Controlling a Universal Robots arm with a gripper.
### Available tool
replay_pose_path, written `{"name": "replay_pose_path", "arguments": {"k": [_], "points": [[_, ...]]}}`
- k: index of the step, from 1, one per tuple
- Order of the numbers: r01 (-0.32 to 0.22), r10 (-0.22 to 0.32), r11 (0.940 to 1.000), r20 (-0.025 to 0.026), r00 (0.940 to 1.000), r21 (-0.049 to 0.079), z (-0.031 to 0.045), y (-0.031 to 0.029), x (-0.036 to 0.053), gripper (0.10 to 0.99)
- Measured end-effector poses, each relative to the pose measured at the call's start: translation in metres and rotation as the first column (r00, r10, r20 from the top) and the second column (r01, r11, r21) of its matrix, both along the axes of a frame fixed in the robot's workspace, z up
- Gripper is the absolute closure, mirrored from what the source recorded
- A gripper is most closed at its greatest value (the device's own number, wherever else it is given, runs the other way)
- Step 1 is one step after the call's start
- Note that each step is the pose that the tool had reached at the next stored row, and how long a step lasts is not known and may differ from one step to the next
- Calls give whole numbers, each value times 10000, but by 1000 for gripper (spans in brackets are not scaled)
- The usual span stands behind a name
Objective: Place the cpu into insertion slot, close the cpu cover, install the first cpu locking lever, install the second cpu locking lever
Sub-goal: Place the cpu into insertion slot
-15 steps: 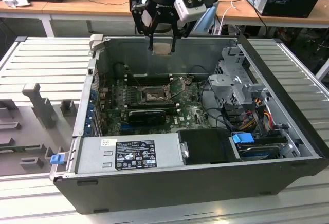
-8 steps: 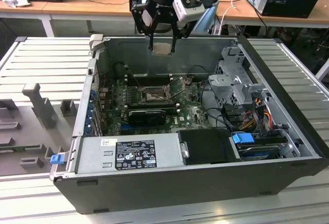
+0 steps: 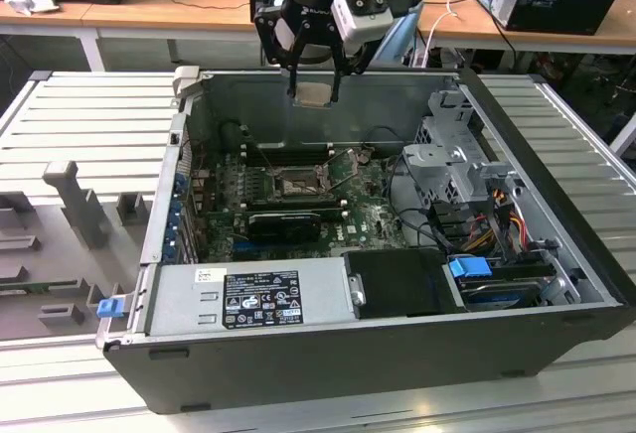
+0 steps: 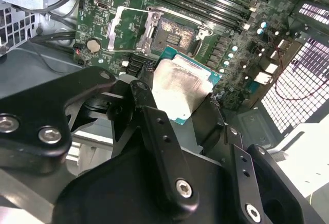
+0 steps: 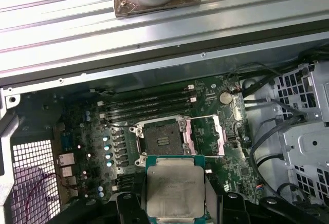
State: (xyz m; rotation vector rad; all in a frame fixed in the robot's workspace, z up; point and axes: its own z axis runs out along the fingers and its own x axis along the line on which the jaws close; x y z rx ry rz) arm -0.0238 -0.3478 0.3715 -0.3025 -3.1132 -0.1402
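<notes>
The cpu [image 5: 175,190] is clamped flat in the gripper [image 3: 315,95], high over the computer case [image 3: 328,354] and well apart from the insertion slot [image 5: 159,137]. The cpu cover [image 5: 204,135] is seen swung open so the chip can be admitted.

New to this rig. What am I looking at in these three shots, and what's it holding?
It is one robot arm working over an open computer case. The exterior view comes from a camera off the arm that takes in the whole scene. Both wrist views come from cameras riding on the arm, looking past its jaws.

The jaws are shut on the cpu, a small flat square chip with a pale metal face, held in the air clear of the board. On the green motherboard sits the insertion slot, a square socket with a dark centre and nothing in it. The cpu cover, a thin silver frame, is flipped open beside the slot. The chip is not yet placed.
</notes>
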Motion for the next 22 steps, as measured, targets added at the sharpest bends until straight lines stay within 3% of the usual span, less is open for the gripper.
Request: {"name": "replay_pose_path", "arguments": {"k": [22], "points": [[727,-727,9974,0,9974,0,0,0,0,545]]}}
